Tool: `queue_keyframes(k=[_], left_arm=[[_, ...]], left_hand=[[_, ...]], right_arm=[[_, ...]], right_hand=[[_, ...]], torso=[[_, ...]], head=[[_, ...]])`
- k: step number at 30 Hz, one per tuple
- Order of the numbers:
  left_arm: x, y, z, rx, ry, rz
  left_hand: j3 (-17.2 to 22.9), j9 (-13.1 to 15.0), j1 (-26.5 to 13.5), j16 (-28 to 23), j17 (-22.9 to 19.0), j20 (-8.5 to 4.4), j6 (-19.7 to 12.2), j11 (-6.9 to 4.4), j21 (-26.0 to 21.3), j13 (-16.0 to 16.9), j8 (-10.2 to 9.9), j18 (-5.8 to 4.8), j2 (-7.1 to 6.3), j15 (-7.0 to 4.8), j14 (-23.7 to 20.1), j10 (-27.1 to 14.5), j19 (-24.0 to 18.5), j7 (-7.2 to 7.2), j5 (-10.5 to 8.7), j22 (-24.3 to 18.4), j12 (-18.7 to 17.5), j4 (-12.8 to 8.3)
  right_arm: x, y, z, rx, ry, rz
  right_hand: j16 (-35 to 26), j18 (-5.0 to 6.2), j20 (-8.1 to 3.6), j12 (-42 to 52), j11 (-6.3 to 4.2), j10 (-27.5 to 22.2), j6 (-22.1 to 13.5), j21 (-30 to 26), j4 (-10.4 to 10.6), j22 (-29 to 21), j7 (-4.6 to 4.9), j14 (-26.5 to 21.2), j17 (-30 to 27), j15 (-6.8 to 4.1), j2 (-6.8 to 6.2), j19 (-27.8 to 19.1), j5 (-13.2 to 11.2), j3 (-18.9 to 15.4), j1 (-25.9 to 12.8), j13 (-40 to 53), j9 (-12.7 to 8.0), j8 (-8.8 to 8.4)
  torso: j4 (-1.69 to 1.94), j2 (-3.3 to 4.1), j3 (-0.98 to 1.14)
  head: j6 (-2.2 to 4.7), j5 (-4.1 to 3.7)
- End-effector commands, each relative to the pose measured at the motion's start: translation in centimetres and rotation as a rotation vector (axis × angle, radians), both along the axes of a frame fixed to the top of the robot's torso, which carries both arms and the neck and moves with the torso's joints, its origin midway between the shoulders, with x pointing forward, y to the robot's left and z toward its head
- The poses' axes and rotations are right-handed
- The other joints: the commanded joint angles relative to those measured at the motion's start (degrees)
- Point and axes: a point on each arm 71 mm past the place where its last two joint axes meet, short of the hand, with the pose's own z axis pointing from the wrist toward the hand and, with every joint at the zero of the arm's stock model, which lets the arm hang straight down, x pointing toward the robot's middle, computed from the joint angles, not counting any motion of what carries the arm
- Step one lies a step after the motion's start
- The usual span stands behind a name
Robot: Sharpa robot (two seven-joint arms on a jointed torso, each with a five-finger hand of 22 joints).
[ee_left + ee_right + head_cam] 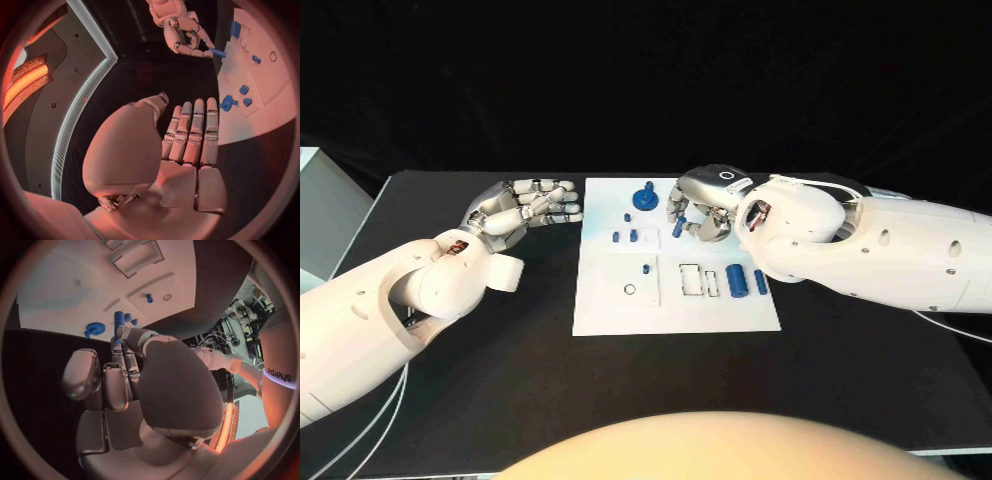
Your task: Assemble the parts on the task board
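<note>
We pinched a blue peg [679, 228] in the right hand [707, 207] over the task board [610, 310]; left hand [524, 208] held nothing, fingers loosely extended; two cylinders [737, 281] at 4 o'clock remained unseated

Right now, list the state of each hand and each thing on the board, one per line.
Left hand: open, holding nothing, beside the board.
Right hand: pinching a blue peg above the board.
White board: flat on the table.
Blue knob: upright at the board's far edge.
Two blue cylinders: lying on the board.

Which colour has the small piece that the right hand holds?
Blue. The piece pinched by the right hand shows best in the right wrist view.
</note>
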Motion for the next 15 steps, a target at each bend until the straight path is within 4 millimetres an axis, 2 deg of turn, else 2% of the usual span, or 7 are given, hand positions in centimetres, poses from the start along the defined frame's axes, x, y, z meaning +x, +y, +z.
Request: queue_keyframes(k=[1, 7, 15], left_arm=[[-0.1, -0.3, 0.1, -0.013, -0.005, -0.017], [-0.1, -0.5, 0.1, -0.016, -0.005, -0.021], [-0.1, -0.7, 0.1, -0.02, -0.005, -0.026]], left_hand=[[-0.11, -0.09, 0.08, -0.25, 0.05, 0.02, 0.4, 0.03, -0.21, 0.06, 0.01, 0.81, 0.47, -0.07, 0.41, -0.27, 0.5, 0.33, 0.2, -0.09, 0.32, 0.31], [-0.11, -0.09, 0.08, -0.25, 0.05, 0.02, 0.4, 0.03, -0.21, 0.06, 0.01, 0.81, 0.47, -0.07, 0.41, -0.27, 0.5, 0.33, 0.2, -0.09, 0.32, 0.31], [-0.11, -0.09, 0.08, -0.25, 0.05, 0.02, 0.4, 0.03, -0.21, 0.06, 0.01, 0.81, 0.47, -0.07, 0.41, -0.27, 0.5, 0.33, 0.2, -0.09, 0.32, 0.31]], right_arm=[[-0.7, 1.2, 0.2, 0.003, -0.016, 0.031], [-2.0, 3.7, -0.1, 0.01, -0.03, 0.1], [-3.3, 6.1, -1.7, 0.008, -0.023, 0.163]], right_hand=[[0.17, -1.17, -0.3, 0.3, -3.69, 5.24, 0.44, 0.16, -0.03, -0.01, -0.03, 1.68, -0.06, -0.25, 0.42, 1.04, 0.25, 0.44, -0.24, 3.1, 0.06, 0.38], [0.13, -1.16, -0.3, 0.2, -3.68, 5.24, 0.41, 0.12, -0.22, -0.02, -0.01, 1.65, -0.18, -0.25, 0.36, 1.0, 0.49, 0.65, -0.47, 3.18, 0.12, 0.4], [0.11, -1.14, -0.3, 0.12, -3.67, 5.25, 0.39, 0.08, -0.39, -0.03, -0.01, 1.63, -0.25, -0.25, 0.32, 0.97, 0.7, 0.82, -0.64, 3.25, 0.17, 0.41]], torso=[[-0.03, 0.08, 0.03], [-0.06, 0.01, -0.03], [0.06, 0.1, 0.01]], head=[[-0.07, 0.42], [-0.18, 1.1], [-0.18, 1.8]])
